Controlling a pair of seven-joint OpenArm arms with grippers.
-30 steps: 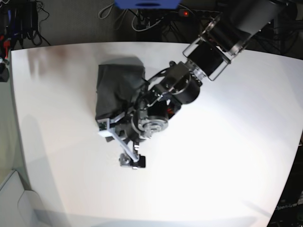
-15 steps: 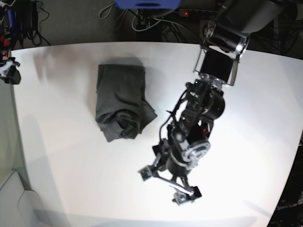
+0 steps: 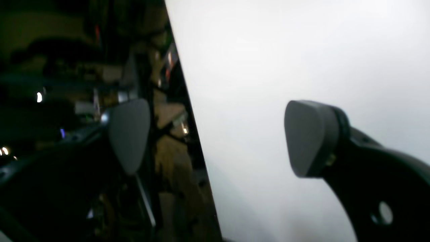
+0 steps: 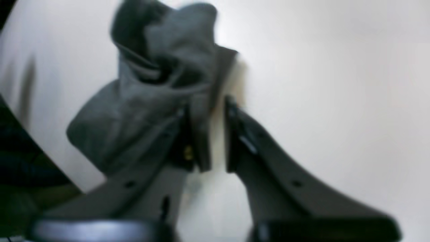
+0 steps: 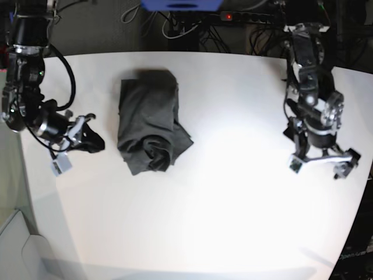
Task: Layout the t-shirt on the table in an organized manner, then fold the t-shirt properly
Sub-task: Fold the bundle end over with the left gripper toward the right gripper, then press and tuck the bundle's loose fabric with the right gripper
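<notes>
Here we find the t-shirt (image 5: 148,125) lying on the worktop (image 5: 233,204), in the left half of the base view and towards the far edge. It is not spread flat. Its far part lies as a roughly rectangular, folded block, and its near end is bunched into a rumpled knot of fabric with one flap sticking out to the side. In the right wrist view the t-shirt (image 4: 151,101) shows as a grey heap with deep creases, resting on the pale worktop (image 4: 336,84).

The right fingers (image 5: 90,140) sit well above the worktop, just beside the shirt's near end but apart from it, with a strip of bare white surface between them. Seen from the right wrist camera, the right fingers (image 4: 255,151) are drawn almost together with only a narrow slit left. The picture is blurred, and the fabric seen through that slit looks to lie beyond the tips, so we read them as closed on nothing.

The left fingers (image 5: 296,165) are well apart from the shirt, near the opposite side edge of the worktop, and they are spread wide in a V. In the left wrist view the left fingers (image 3: 310,137) stand far apart with nothing between the pads. One pad is over the worktop (image 3: 268,50) and the other is past its edge, against a dark background.

Cables (image 5: 175,26) run behind the far edge.
</notes>
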